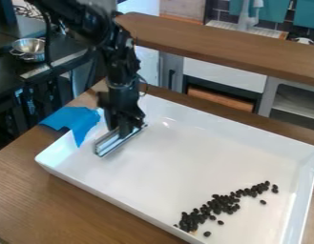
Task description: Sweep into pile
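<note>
By the gripper point(125, 132), a silvery sweeping tool point(108, 144) is held near the left edge of the white tray point(248, 135); dark bean-like pieces point(215, 206) are spread from its near edge toward its right edge.

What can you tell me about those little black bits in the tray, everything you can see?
The black bits are many small, rounded, bean-like pieces. They lie loose on the floor of the white tray, in a slanting band. The band is thickest toward the tray's near wall and thins out toward the right, with a few strays beside it. Many crowd together. What they are made of, I can't tell.
</note>
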Available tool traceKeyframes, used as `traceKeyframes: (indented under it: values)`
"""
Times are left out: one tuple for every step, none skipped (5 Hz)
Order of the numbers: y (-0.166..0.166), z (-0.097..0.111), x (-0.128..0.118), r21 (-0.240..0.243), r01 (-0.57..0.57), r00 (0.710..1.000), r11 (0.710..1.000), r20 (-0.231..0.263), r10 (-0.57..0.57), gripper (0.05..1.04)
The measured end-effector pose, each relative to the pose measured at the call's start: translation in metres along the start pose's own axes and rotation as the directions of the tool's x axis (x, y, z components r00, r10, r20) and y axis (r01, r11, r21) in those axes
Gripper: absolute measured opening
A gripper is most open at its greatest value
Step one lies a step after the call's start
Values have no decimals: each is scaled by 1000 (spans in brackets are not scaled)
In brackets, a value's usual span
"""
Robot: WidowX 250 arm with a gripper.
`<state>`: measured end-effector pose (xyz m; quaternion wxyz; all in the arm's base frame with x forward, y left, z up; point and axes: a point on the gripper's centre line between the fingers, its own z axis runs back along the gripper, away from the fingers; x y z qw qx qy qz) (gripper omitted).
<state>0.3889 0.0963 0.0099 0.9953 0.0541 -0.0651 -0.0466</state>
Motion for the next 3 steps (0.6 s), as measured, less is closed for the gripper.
traceKeyframes:
  values:
    - [4, -1, 1, 21, -28, 1000, 999, -11, 28, 717]
    - [0, 0, 4, 20, -113, 992, 993, -54, 114, 977]
    - [-8, 14, 7, -60, -109, 991, 992, -91, 103, 1005]
